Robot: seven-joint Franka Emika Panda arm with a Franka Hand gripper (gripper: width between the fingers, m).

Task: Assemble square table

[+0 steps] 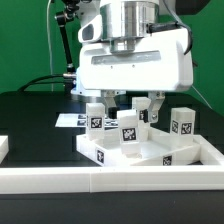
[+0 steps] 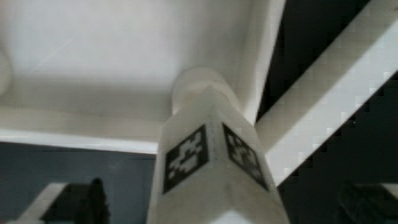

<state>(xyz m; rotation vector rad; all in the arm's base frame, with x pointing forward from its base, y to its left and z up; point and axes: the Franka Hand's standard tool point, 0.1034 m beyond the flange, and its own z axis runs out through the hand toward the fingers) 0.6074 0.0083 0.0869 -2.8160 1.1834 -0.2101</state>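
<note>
The white square table top (image 1: pixel 150 152) lies flat with its raised rim up, against the white border wall. A tagged white leg (image 1: pixel 130 129) stands upright on it, just under my gripper (image 1: pixel 136 106). In the wrist view this leg (image 2: pixel 214 150) runs between the dark fingers (image 2: pixel 82 200) down to the table top (image 2: pixel 107 80), with a gap showing beside it, so my gripper (image 2: pixel 214 208) looks open around it. A second leg (image 1: pixel 97 117) stands at the slab's corner on the exterior view's left. A third leg (image 1: pixel 183 122) stands at the exterior view's right.
The long white border wall (image 1: pixel 100 181) runs along the front and up the exterior view's right side. The marker board (image 1: pixel 68 120) lies flat on the black table behind the parts. A green backdrop stands at the rear.
</note>
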